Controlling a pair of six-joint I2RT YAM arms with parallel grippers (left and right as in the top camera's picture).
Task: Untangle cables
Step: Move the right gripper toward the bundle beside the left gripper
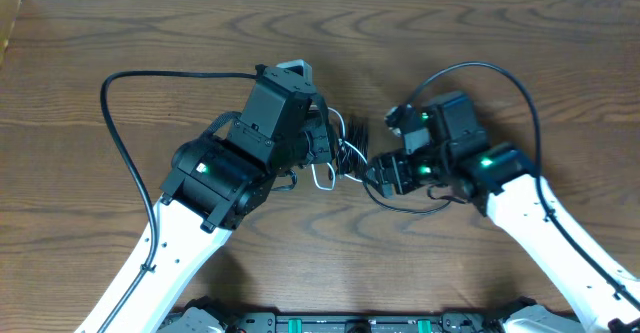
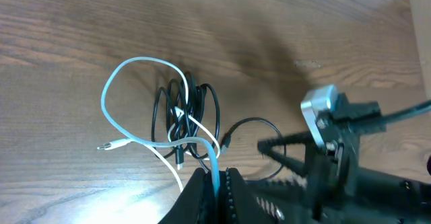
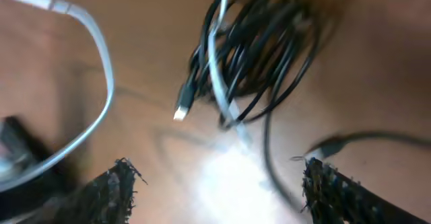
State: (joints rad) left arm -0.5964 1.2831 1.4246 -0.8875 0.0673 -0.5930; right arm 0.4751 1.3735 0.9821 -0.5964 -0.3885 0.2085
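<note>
Currently the left claw (image 2: 215,183) is pinched shut on the thin white cable (image 2: 213,160), which loops out in a rounded teardrop. Glossy black cables (image 2: 192,99) lie coiled in a tight bundle on the wood-grain counter (image 1: 60,223), between the arms. The right claw (image 3: 222,197) is spread wide above them, rough-edged pads (image 3: 118,183) touching nothing.

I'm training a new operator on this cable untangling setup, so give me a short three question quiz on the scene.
1. True or false: the left end effector is shut on the white cable.
2. The right end effector is: A open; B shut on a black cable; C out of view.
3. Are the black cables bundled together or spread apart?
Key: 1 true; 2 A; 3 bundled together.
</note>
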